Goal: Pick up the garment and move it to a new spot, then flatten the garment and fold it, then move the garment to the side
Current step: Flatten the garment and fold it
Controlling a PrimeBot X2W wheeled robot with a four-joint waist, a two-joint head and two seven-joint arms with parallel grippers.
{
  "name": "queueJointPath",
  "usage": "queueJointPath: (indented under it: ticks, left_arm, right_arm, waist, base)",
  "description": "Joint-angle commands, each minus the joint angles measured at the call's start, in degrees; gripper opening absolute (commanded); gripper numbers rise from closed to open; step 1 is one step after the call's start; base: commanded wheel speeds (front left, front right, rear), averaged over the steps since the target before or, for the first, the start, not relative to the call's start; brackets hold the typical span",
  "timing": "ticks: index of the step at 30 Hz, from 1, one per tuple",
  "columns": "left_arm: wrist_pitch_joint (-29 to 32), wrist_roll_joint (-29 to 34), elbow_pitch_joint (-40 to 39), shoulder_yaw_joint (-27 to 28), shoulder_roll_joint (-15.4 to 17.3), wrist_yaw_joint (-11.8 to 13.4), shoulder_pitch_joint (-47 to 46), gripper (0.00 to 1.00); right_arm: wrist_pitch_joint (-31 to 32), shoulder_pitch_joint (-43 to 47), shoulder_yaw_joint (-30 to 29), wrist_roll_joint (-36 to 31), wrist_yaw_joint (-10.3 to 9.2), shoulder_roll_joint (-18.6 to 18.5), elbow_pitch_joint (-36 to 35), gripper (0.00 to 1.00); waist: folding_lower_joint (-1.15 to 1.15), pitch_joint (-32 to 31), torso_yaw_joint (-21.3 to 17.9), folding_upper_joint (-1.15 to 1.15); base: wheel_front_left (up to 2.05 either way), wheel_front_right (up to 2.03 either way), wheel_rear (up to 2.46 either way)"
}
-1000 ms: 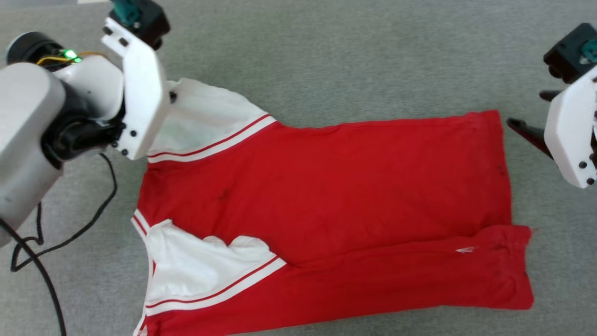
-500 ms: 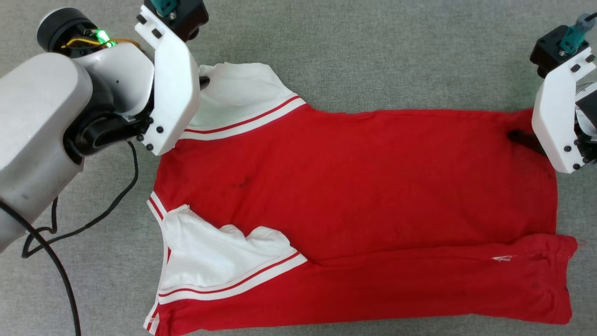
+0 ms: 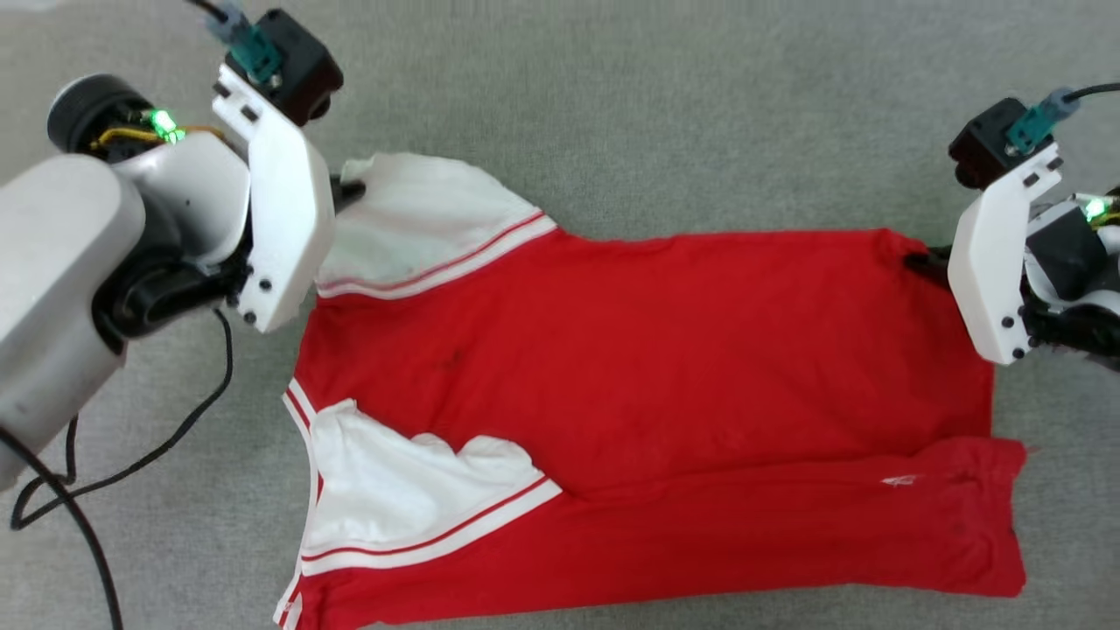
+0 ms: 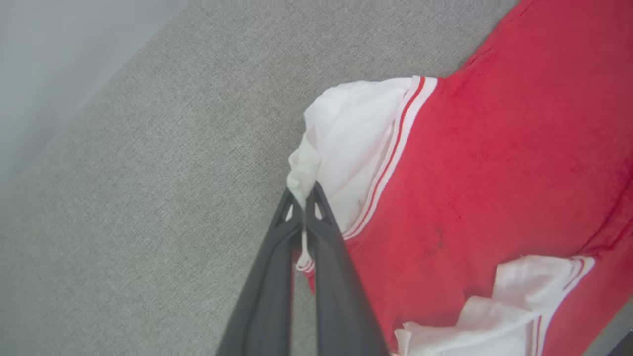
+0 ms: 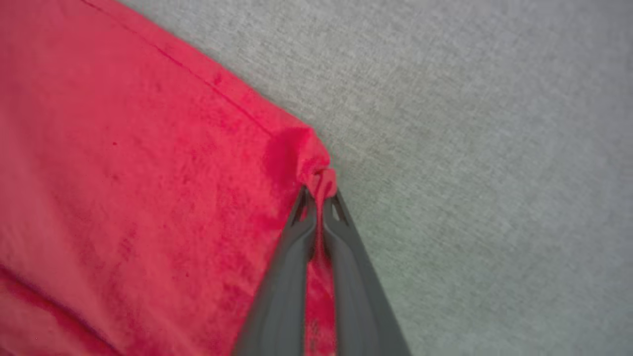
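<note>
We see the soft red jersey T-shirt with white striped sleeves (image 3: 647,350) lying spread on the grey carpet (image 3: 612,105). Our left gripper (image 4: 302,198) is clenched on its sleeve edge and our right gripper (image 5: 319,195) on its hem corner (light, limp cloth, so we judge corners hold best).

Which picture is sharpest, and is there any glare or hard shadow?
Head view: sharpest, evenly lit, the garment casting no hard shadow, no glare. Left wrist view: softer, the upper left corner washed into a pale haze beyond the left gripper. Right wrist view: softest, its red cloth at the right gripper blotchy and smeared.
</note>
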Motion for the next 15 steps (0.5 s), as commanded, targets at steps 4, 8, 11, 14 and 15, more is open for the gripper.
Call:
queueJointPath:
  ticks: [4,8,11,14,15]
  left_arm:
    - [-2.2,-1.0,-2.5,-0.6,2.3,0.0,4.2,0.0]
    - [-3.6,-1.6,-5.6,-1.3,4.6,1.0,7.7,0.0]
    - [-4.5,-1.5,-8.1,-2.2,6.4,2.2,10.9,0.0]
    - [-5.4,-2.2,-10.8,-3.2,8.3,3.7,14.3,0.0]
    - [-5.6,-2.5,-11.7,-3.6,9.0,4.2,15.5,0.0]
  right_arm:
    - [-5.2,2.2,1.8,2.2,-0.02,-2.1,-1.9,0.0]
    - [-8.3,4.4,3.7,3.6,-0.02,-4.3,-3.9,0.0]
    - [-10.5,6.5,4.9,4.7,-0.02,-6.0,-5.3,0.0]
    - [-12.5,8.8,6.2,5.7,-0.02,-7.3,-6.5,0.0]
    - [-13.1,9.5,6.5,6.0,-0.02,-7.6,-6.8,0.0]
  waist:
    - [0.0,-6.0,-0.8,0.0]
    - [0.0,-9.0,-0.9,0.0]
    - [0.0,-11.1,-0.9,0.0]
    - [0.0,-12.9,-1.2,0.0]
    - [0.0,-13.4,-1.2,0.0]
  base:
    - [0.0,0.0,0.0]
    - [0.0,0.0,0.0]
    - [0.0,0.0,0.0]
    - [0.0,0.0,0.0]
    - [0.0,0.0,0.0]
